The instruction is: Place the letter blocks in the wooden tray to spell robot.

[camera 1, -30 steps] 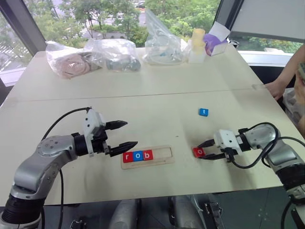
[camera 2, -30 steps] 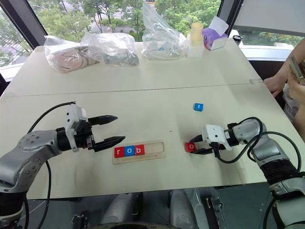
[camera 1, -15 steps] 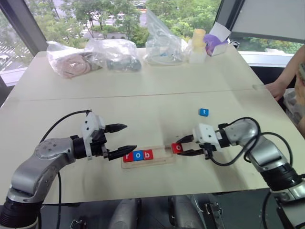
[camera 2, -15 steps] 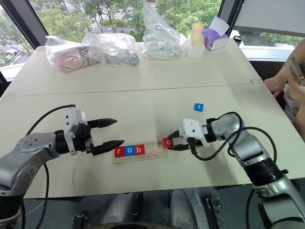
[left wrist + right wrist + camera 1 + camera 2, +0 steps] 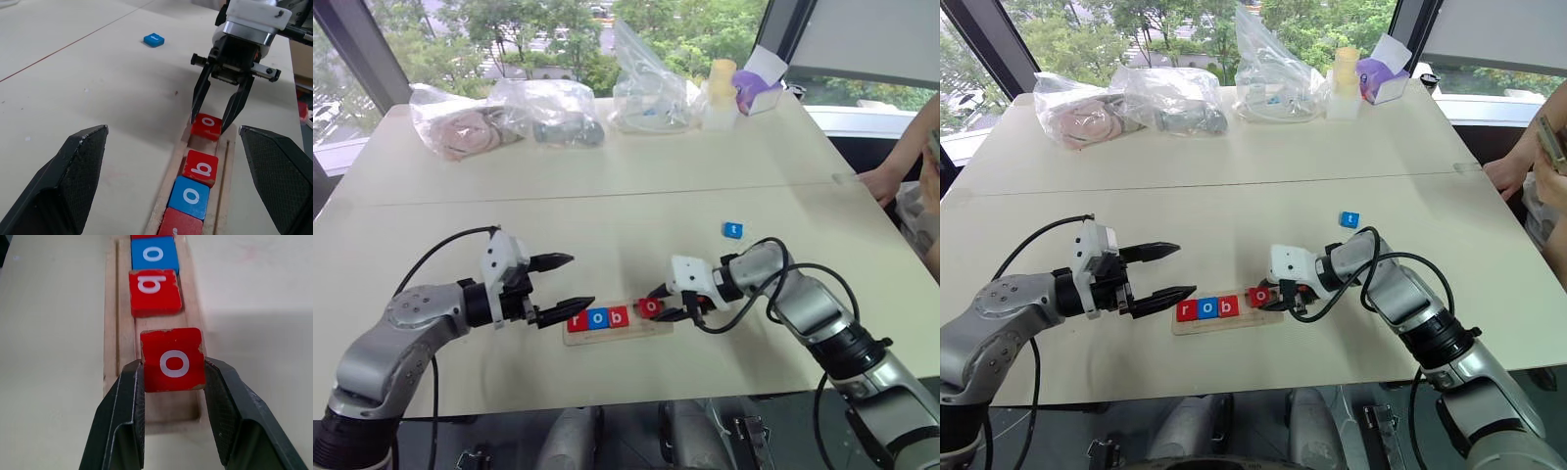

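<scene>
**Fourth tile held over the tray slot**

I see the right gripper [image 5: 173,377] clamped on a red "o" block [image 5: 173,360], one finger on each side edge, holding it over the wooden tray [image 5: 617,334] near its right end. Whether the block touches the slot floor I cannot tell. In the slot lie a red "r" block [image 5: 578,320], a blue "o" block [image 5: 598,317] and a red "b" block [image 5: 619,315], side by side from the left end; a gap separates "b" from the held tile. The blue "t" block [image 5: 732,230] lies on the table [image 5: 607,225], well apart from the tray. The left gripper [image 5: 570,283] hovers just beside the tray's left end, fingers spread wide, holding nothing.
</scene>
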`<state>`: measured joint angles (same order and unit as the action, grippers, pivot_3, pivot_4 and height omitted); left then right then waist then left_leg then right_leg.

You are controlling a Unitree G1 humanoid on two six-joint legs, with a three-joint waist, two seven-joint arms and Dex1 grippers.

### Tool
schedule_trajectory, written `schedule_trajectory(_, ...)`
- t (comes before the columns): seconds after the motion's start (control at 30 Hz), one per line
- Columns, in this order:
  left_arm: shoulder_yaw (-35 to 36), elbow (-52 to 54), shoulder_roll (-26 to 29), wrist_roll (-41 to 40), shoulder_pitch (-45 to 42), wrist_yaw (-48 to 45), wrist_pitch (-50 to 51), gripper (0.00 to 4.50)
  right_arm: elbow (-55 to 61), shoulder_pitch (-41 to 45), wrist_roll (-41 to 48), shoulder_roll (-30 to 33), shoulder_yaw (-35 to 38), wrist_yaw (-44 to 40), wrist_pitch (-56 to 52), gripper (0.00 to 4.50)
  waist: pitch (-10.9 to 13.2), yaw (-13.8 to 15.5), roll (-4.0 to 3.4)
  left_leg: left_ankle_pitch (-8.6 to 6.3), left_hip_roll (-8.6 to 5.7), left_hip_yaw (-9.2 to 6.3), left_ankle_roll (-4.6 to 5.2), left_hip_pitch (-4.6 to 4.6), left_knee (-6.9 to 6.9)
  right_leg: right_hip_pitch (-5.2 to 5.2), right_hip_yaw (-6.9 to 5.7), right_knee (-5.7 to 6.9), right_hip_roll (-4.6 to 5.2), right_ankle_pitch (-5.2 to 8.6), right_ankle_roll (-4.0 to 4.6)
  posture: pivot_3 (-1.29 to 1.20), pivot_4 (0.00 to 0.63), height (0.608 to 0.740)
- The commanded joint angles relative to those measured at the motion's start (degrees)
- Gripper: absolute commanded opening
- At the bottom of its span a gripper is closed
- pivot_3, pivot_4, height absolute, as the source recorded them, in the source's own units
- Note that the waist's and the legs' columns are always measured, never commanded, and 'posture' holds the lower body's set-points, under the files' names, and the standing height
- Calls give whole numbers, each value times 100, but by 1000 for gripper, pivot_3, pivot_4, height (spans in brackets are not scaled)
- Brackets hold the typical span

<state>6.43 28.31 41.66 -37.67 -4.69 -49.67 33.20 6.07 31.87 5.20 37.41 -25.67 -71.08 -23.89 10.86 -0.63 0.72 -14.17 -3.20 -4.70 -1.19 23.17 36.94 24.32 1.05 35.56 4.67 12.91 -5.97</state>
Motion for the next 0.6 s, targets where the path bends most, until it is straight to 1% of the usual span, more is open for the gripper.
schedule_trajectory(0.03, 149, 227, -9, -85, 39, 61, -49, 4500, 131, 94, -59, -50, -47, 2, -65, 1133, 0, 1, 0, 0, 0, 0, 0, 0, 0, 0, 0, 0, 0, -1, -1, 0, 150, 740)
schedule_trajectory(0.6, 133, 232, -10, -129, 35, 156, -51, 4500, 228, 152, -193, -371, -251, 50, -260, 1133, 0, -5, 0, 0, 0, 0, 0, -1, 2, 0, -1, 2, -1, -1, -2, 0, 150, 740)
